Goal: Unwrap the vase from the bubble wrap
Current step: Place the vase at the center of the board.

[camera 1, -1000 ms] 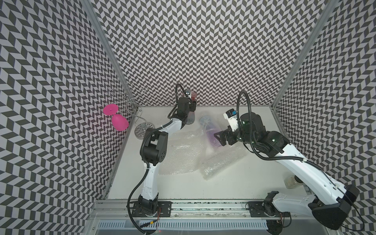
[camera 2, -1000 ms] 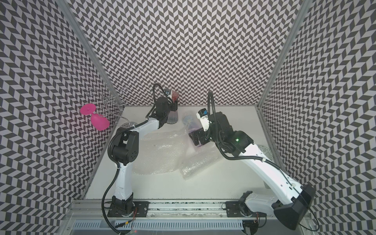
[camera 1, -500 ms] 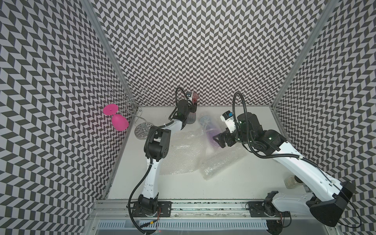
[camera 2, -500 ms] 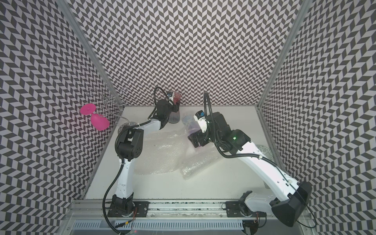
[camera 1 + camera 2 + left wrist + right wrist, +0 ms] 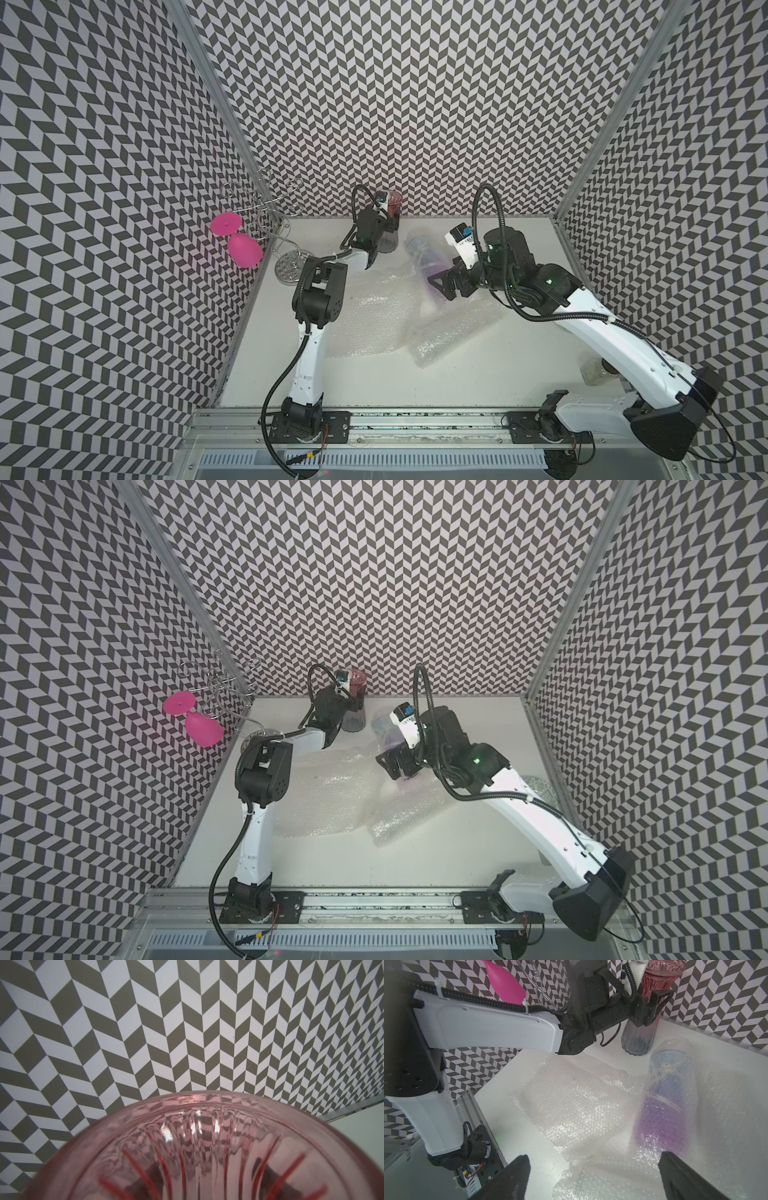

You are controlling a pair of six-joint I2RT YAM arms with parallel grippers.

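Two top views first. Ample bare white table (image 5: 478, 386) toward the front rail; back half crowded. Clear, crinkly, small-bubbled bubble wrap (image 5: 370, 316) spread flat mid-table, with a second loosely rolled sheet just beside it. Blue-to-purple cylindrical vase (image 5: 422, 257), swathed in wrap, lying on its side, long axis running from back wall toward front, purple end at the right gripper (image 5: 436, 286). Left gripper (image 5: 386, 224) at the neck of an upright red-to-grey ribbed glass vase (image 5: 388, 245) near the back wall. Pink wine glass (image 5: 243, 249) hanging from a wire rack (image 5: 266, 208) in the corner.

Left wrist view: filled by the ribbed glass vase rim (image 5: 199, 1147), chevron wall (image 5: 187, 1022) behind. Cannot tell whether gripping or released.

Right wrist view: black fingers (image 5: 517, 1176) spread wide, holding nothing; vase (image 5: 664, 1105) lengthwise ahead, purple end nearest.
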